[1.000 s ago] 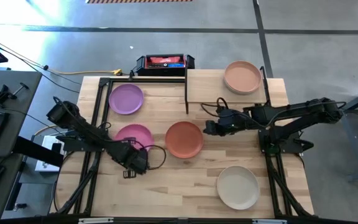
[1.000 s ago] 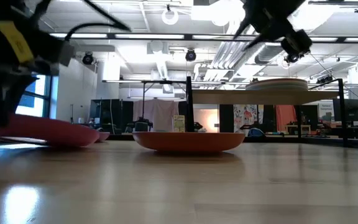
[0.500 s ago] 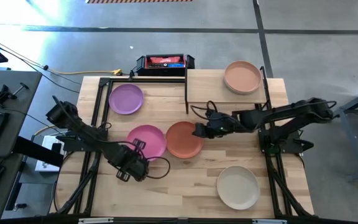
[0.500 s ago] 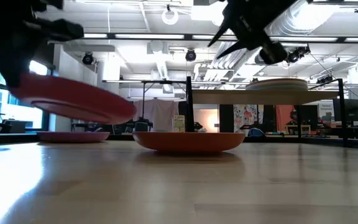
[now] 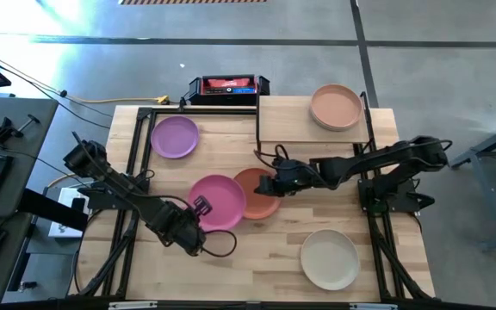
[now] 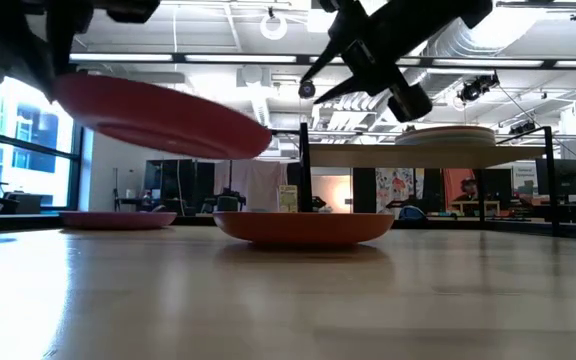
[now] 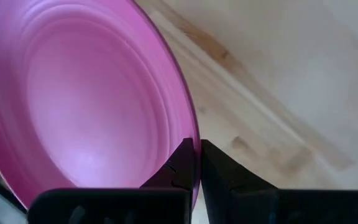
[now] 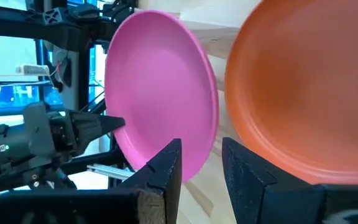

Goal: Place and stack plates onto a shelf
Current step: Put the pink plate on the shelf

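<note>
**Plates part-way to the shelf**

From your left: a purple plate (image 5: pixel 175 137) lies flat on the slatted wooden desk (image 5: pixel 257 250). Your left tool (image 5: pixel 198 209) is clamped on the rim of the pink plate (image 5: pixel 217 201), held clear of the desk and overlapping the terracotta plate (image 5: pixel 261 191) in the high view. Your right tool (image 5: pixel 265 185), fingers apart, hangs at that plate's edge, gripping nothing. A beige plate (image 5: pixel 330 259) waits near the front. On the light-wood shelf (image 5: pixel 287 120) with black posts, a small stack topped by a peach plate (image 5: pixel 336 107) is done; judged from this, four plates remain. All are round, shallow, matte, low-rimmed.
</note>
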